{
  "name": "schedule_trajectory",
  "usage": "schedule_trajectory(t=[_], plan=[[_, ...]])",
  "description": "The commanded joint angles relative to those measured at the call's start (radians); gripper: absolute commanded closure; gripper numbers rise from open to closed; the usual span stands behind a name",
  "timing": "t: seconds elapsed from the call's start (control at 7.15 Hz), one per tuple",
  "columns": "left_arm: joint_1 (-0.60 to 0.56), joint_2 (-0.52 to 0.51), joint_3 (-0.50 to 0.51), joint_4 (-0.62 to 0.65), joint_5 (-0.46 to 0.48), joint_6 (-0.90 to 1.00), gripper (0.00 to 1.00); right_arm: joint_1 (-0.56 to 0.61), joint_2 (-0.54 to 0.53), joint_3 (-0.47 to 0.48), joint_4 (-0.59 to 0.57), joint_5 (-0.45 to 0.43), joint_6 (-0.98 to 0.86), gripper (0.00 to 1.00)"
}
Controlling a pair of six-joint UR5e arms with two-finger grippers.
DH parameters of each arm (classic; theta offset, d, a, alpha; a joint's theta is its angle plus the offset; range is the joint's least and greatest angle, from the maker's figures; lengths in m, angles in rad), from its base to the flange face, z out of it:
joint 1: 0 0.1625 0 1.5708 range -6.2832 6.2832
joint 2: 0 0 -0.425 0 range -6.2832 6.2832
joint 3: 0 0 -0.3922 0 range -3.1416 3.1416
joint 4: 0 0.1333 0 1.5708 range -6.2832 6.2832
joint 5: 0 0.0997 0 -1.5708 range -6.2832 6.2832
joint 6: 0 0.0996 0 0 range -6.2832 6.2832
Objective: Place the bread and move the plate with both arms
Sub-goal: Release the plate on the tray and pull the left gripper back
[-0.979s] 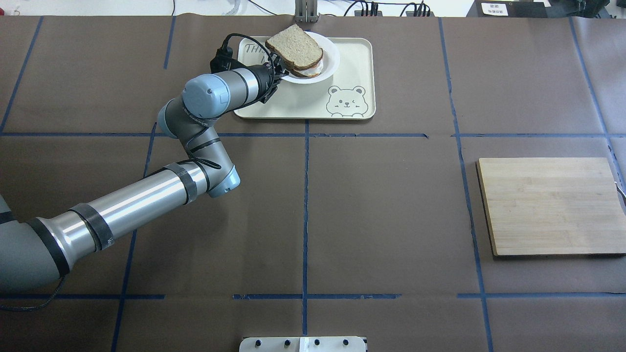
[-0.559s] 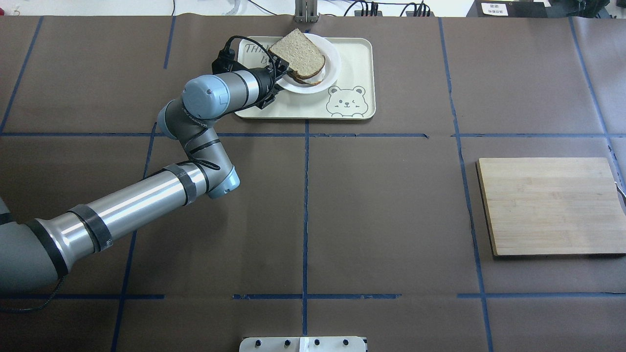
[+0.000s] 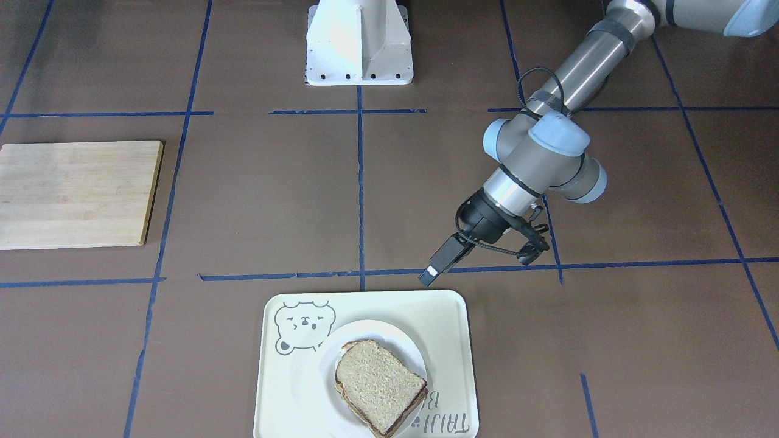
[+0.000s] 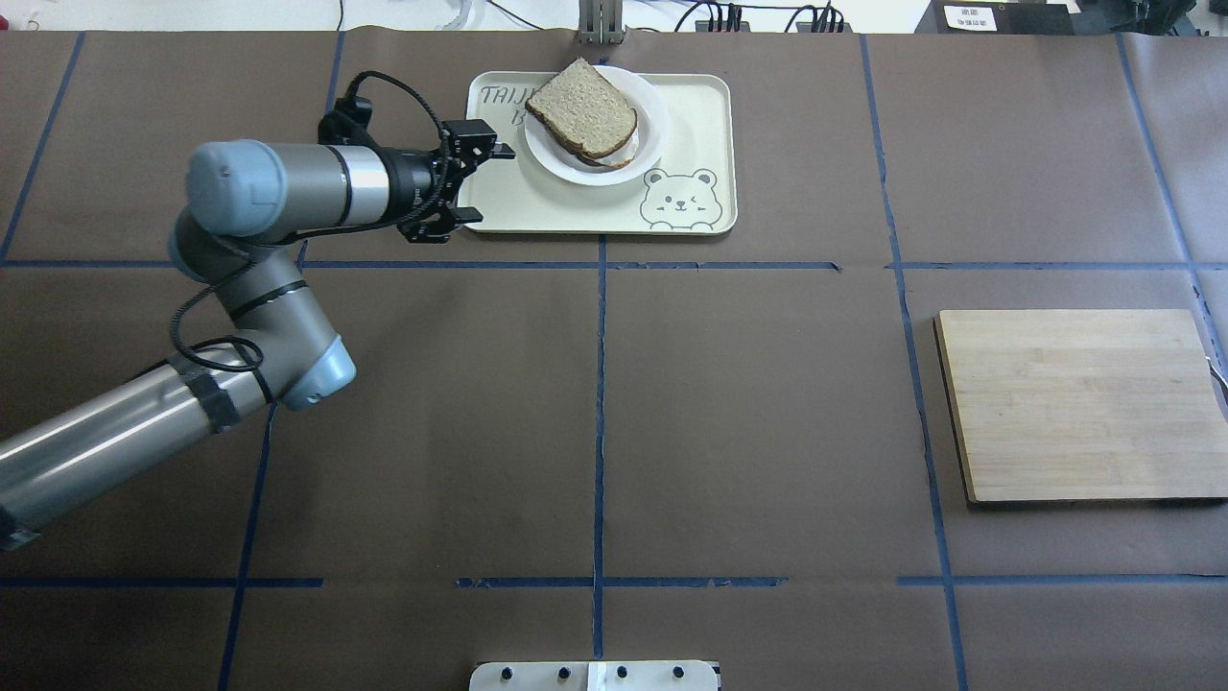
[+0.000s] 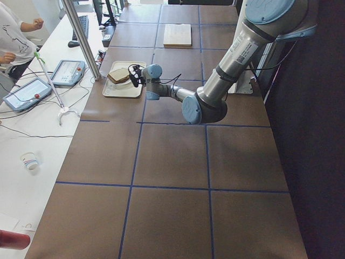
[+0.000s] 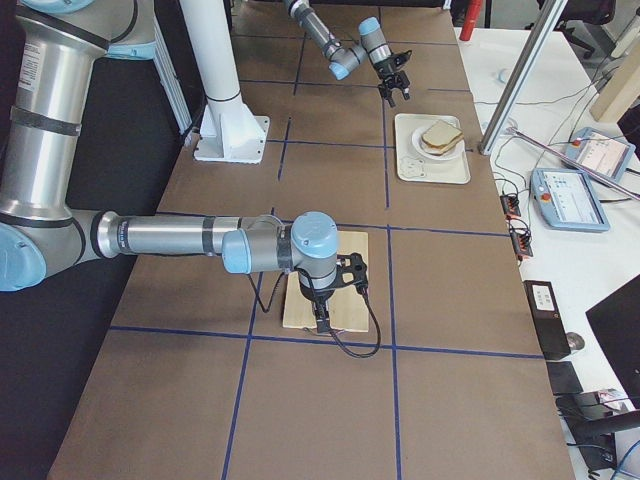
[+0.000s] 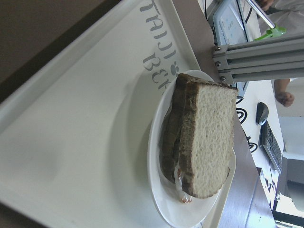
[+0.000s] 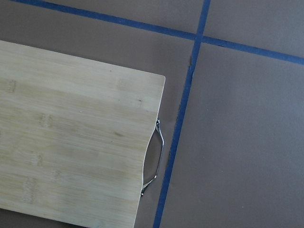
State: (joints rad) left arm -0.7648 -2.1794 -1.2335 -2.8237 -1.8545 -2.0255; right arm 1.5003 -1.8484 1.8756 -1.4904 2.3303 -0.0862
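The bread (image 4: pixel 581 107) lies flat on the egg toast on the white plate (image 4: pixel 576 173), which stands on the cream tray (image 4: pixel 691 106). It also shows in the front view (image 3: pixel 378 384) and the left wrist view (image 7: pixel 213 137), where the plate's rim (image 7: pixel 156 190) shows below it. My left gripper (image 4: pixel 487 186) is open and empty at the tray's left edge, apart from the plate. My right gripper (image 6: pixel 322 322) shows only in the exterior right view, high over the wooden cutting board (image 6: pixel 325 285). I cannot tell whether it is open or shut.
The tray (image 3: pixel 280 389) with a bear drawing sits at the table's far middle. The cutting board (image 4: pixel 1079 403) lies at the right, its metal handle (image 8: pixel 154 159) at the outer edge. A metal post (image 4: pixel 600 21) stands behind the tray.
My left gripper has let go of the bread, which now rests on the plate. The gripper has pulled back to the left, off the plate to the tray's edge.
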Motion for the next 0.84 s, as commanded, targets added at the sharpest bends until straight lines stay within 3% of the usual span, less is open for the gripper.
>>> schedule_trajectory(t=[0.0,0.14,0.28,0.42,0.7], plan=[[-0.176,0.160,-0.115,0.032,-0.307,0.252,0.00,0.000,0.000,-0.001,0.001,0.000,0.000,0.00],[-0.291,0.186,-0.109,0.097,-0.447,0.418,0.00,0.000,0.000,-0.004,0.001,0.000,0.000,0.00],[-0.347,0.226,-0.112,0.157,-0.498,0.602,0.00,0.000,-0.002,-0.004,0.001,0.000,0.000,0.00],[-0.381,0.310,-0.109,0.191,-0.506,0.822,0.00,0.000,0.000,-0.004,0.001,0.000,0.000,0.00],[-0.494,0.372,-0.113,0.399,-0.506,1.267,0.00,0.000,-0.002,-0.012,0.001,0.000,-0.001,0.00]])
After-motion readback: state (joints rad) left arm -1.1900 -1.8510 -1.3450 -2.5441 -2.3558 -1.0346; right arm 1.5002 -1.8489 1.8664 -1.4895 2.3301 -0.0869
